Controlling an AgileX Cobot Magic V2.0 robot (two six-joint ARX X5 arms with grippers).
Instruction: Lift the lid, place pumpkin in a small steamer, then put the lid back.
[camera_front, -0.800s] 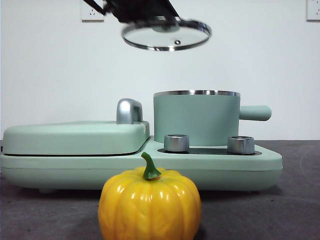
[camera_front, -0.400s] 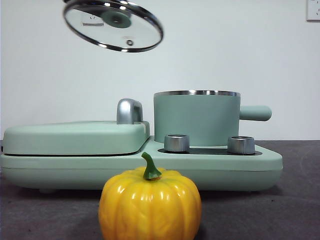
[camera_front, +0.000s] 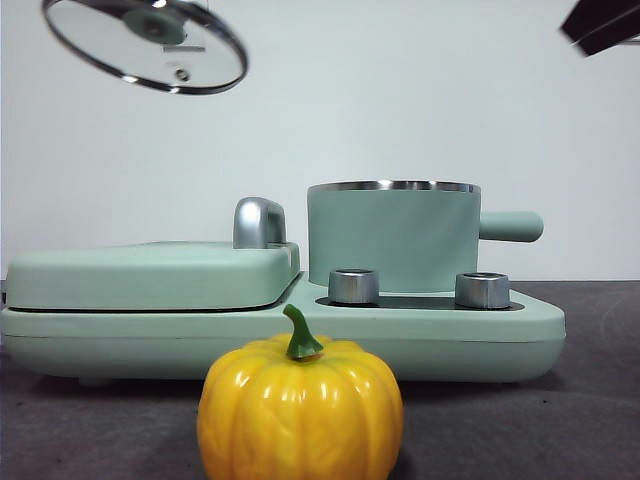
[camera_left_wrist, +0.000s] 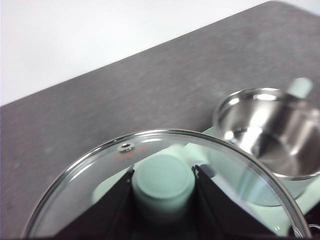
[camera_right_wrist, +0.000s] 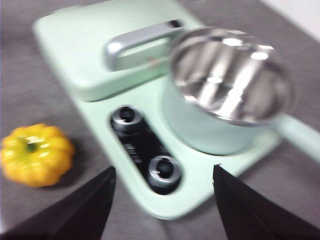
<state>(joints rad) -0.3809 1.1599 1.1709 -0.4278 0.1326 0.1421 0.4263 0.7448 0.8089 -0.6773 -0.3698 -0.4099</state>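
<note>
Lid off, left gripper clamped on knob. Small steamer open. Right gripper fingers apart, must grasp pumpkin.

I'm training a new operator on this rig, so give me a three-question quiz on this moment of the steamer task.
1. True or false: the left gripper grips the lid by its knob.
2. Where is the pumpkin? A) inside the small steamer B) on the table in front of the appliance C) in the right gripper
3. Fill in: the small steamer is ___ inside.

Key
1. True: in the left wrist view both jaws press the knob's sides, and the lid hangs high in the air, off to one side of the pot.
2. B: the right gripper is open and holds nothing.
3. Empty: only bare steel shows.
</note>
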